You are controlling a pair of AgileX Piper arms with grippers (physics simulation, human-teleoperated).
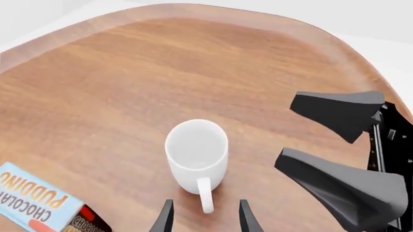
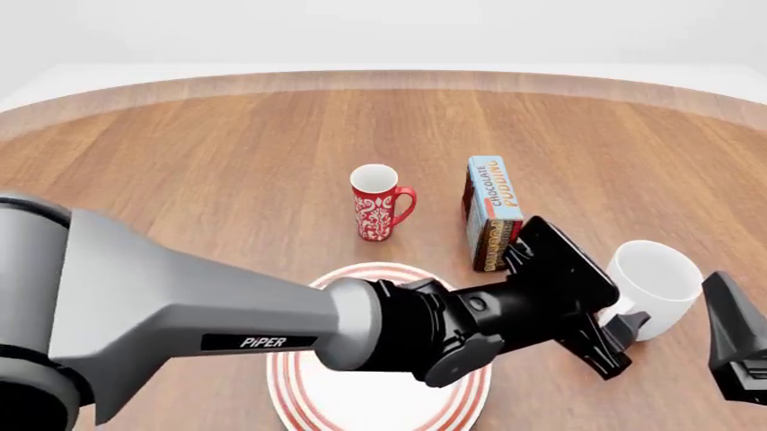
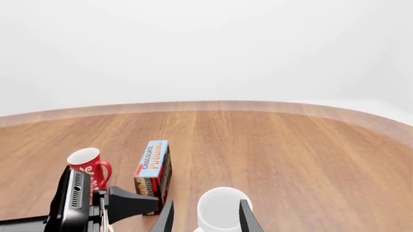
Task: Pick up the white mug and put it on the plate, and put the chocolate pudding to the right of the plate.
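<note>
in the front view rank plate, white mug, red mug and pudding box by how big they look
1. plate, widest though partly hidden by the left arm
2. white mug, but it sits nearer the camera
3 and 4. chocolate pudding and red mug look alike, so I won't rank them

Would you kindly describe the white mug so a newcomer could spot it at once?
Start at the red-ringed plate near the table's front edge and look right, past the pudding carton. The white mug stands there, plain and wider than the patterned red mug.
</note>
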